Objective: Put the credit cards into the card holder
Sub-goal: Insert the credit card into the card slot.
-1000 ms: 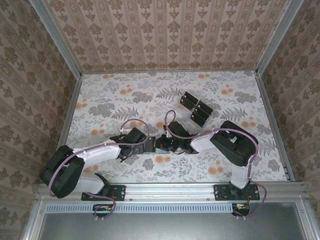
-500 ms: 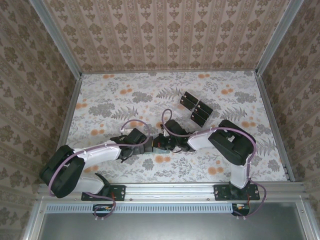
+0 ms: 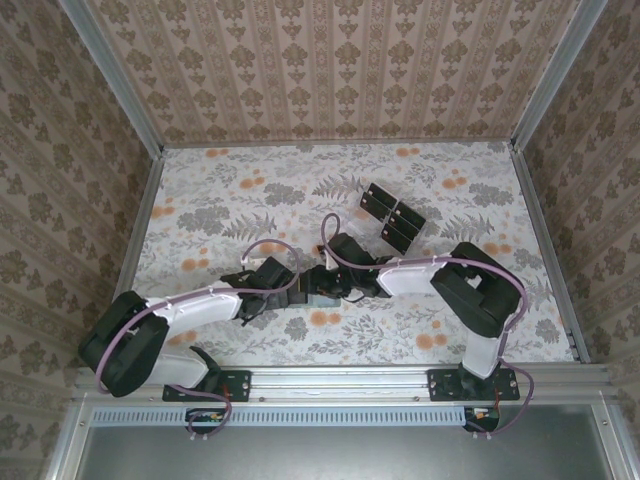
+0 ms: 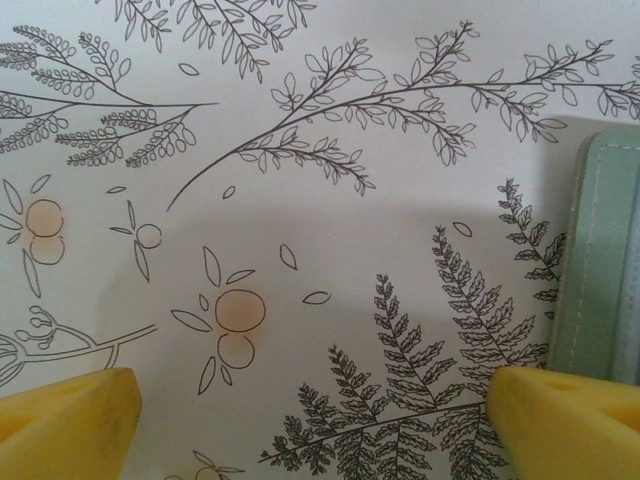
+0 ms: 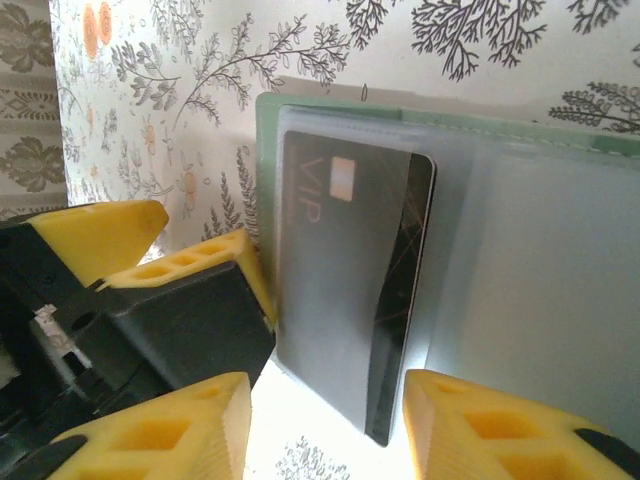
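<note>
The open card holder (image 5: 266, 170) lies across the right wrist view, with one black credit card (image 5: 340, 290) partly under its clear sleeve. The right gripper (image 5: 328, 425) stands half open astride the card's lower end, not clamped on it. The left gripper (image 4: 315, 415) gapes wide and empty, with the holder's edge beside the fingertip at the lower right.

In the left wrist view the card holder (image 4: 600, 260) runs off the right edge, and the bottom edge cuts both yellow fingers (image 4: 70, 420). The right wrist view crops the holder's right side. From above, the holder can be partly made out beneath the left gripper (image 3: 290, 291) and right gripper (image 3: 322, 286), and the credit cards (image 3: 392, 218) farther back are too small to count.
</note>
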`<control>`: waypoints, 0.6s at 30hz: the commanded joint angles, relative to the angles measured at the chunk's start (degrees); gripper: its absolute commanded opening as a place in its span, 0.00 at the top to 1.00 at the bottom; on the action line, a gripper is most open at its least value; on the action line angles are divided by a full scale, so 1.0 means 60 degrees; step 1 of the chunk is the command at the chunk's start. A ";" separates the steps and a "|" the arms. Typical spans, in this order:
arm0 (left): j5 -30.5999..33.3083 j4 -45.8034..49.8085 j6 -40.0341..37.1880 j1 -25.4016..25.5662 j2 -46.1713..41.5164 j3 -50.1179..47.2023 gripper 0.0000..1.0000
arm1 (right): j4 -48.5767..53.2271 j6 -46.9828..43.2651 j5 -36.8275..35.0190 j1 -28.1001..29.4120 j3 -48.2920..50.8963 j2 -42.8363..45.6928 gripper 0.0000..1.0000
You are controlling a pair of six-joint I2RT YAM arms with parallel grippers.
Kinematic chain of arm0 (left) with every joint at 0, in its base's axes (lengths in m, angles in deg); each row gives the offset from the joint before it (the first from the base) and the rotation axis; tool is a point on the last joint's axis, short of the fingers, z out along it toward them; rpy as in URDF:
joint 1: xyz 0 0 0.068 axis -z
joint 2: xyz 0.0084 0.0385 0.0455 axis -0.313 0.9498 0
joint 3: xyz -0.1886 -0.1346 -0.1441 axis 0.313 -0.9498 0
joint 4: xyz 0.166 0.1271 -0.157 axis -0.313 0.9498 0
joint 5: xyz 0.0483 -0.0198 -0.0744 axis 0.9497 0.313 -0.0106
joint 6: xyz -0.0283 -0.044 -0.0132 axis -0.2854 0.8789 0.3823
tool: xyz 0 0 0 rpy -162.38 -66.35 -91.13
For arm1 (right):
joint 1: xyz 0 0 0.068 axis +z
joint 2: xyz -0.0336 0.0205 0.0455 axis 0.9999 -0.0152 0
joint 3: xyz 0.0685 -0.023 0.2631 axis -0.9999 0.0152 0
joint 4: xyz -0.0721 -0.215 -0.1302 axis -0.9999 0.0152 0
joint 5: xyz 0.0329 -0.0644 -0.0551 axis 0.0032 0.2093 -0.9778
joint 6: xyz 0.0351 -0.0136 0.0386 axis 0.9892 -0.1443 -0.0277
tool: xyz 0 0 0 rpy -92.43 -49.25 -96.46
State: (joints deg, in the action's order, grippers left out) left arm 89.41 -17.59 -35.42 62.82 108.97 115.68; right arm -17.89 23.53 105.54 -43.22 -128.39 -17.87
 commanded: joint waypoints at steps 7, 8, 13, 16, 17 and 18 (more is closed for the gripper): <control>0.0063 0.0779 0.0035 -0.0160 -0.0755 -0.0124 0.00 | 0.1442 -0.0809 -0.0445 -0.0108 -0.0372 0.0881 0.59; 0.0100 0.0845 0.0028 -0.0189 -0.0872 -0.0133 0.00 | 0.1489 -0.0830 -0.0470 -0.0104 -0.0399 0.0851 0.63; 0.0252 0.1146 -0.0034 -0.0349 -0.1426 -0.0148 0.00 | 0.2299 -0.1282 -0.1133 -0.0108 -0.0598 0.0881 0.76; 0.0277 0.1243 -0.0094 -0.0434 -0.1801 -0.0199 0.00 | 0.3136 -0.1891 -0.1749 -0.0111 -0.0884 0.1008 0.71; 0.0285 0.1243 -0.0111 -0.0435 -0.1940 -0.0223 0.00 | 0.3409 -0.2118 -0.1951 -0.0108 -0.1015 0.1047 0.67; 0.0278 0.1218 -0.0125 -0.0452 -0.2084 -0.0253 0.00 | 0.3679 -0.2322 -0.2114 -0.0108 -0.1153 0.1071 0.65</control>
State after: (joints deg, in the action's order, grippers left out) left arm 89.85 -12.43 -35.49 60.54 98.70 115.24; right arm -2.79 14.79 98.11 -43.57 -132.21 -13.70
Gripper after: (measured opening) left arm 0.997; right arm 0.334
